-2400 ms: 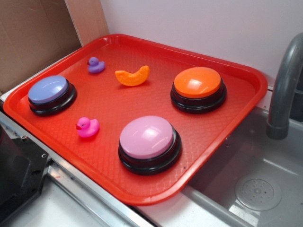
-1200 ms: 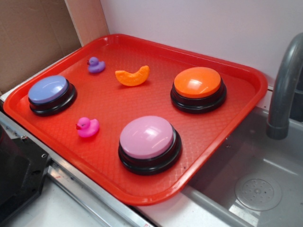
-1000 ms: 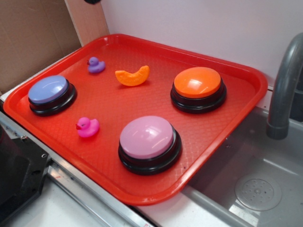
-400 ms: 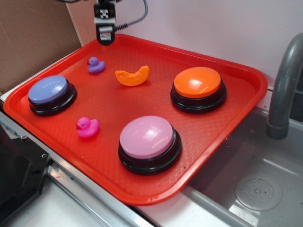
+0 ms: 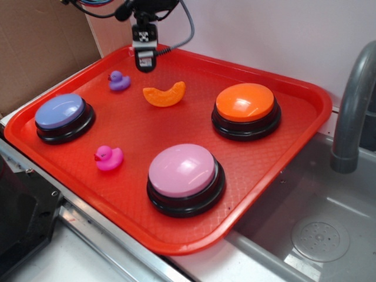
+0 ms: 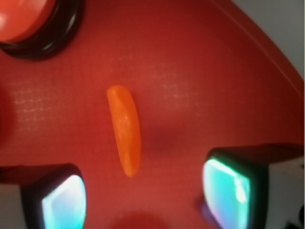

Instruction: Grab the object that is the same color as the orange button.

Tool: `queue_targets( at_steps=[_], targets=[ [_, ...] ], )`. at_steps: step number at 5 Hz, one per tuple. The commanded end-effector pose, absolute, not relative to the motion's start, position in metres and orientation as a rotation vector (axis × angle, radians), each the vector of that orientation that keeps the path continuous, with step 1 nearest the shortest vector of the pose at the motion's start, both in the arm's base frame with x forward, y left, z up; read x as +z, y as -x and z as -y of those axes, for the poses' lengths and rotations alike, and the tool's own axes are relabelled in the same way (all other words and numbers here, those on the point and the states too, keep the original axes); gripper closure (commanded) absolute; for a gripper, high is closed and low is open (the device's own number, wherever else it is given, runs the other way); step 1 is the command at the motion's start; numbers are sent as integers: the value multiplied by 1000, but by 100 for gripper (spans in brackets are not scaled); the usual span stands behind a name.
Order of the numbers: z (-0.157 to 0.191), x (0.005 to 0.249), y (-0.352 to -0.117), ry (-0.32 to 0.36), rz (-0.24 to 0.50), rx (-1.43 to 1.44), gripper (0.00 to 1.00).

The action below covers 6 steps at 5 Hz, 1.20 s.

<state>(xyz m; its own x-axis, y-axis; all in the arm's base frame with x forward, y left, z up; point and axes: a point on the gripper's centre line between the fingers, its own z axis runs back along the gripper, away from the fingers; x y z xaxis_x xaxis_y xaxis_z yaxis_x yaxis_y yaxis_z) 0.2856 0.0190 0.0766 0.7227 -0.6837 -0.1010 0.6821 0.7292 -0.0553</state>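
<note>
The small orange crescent-shaped object (image 5: 164, 94) lies on the red tray (image 5: 294, 147), towards the back, left of the orange button (image 5: 245, 103). My gripper (image 5: 144, 62) hangs above the tray's back left part, just behind and left of the crescent, apart from it. In the wrist view the crescent (image 6: 125, 128) lies ahead of the gripper (image 6: 145, 198), its near tip between the two wide-apart fingertips (image 6: 224, 191). The jaws are open and empty. The orange button's edge (image 6: 28, 19) shows at the top left.
A purple duck (image 5: 118, 80) sits left of the crescent, close to the gripper. A blue-purple button (image 5: 61, 114) is at the tray's left, a pink duck (image 5: 108, 157) and a pink button (image 5: 183, 174) at the front. A sink and grey tap (image 5: 352, 106) lie to the right.
The gripper has come into view from the top left and moved down and right towards the crescent. Nothing on the tray has moved.
</note>
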Motion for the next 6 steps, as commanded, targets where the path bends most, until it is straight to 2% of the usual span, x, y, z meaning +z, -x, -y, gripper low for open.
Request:
queue_targets(
  at_steps=[1,4,5,6],
  targets=[
    [9,66,-283,-38,-26,-847,0],
    [1,41,-295,-12,-101,-811,0],
    [1,35,-293,-8,-122,-805,24],
    [1,28,-290,-16,-153,-799,56]
  ],
)
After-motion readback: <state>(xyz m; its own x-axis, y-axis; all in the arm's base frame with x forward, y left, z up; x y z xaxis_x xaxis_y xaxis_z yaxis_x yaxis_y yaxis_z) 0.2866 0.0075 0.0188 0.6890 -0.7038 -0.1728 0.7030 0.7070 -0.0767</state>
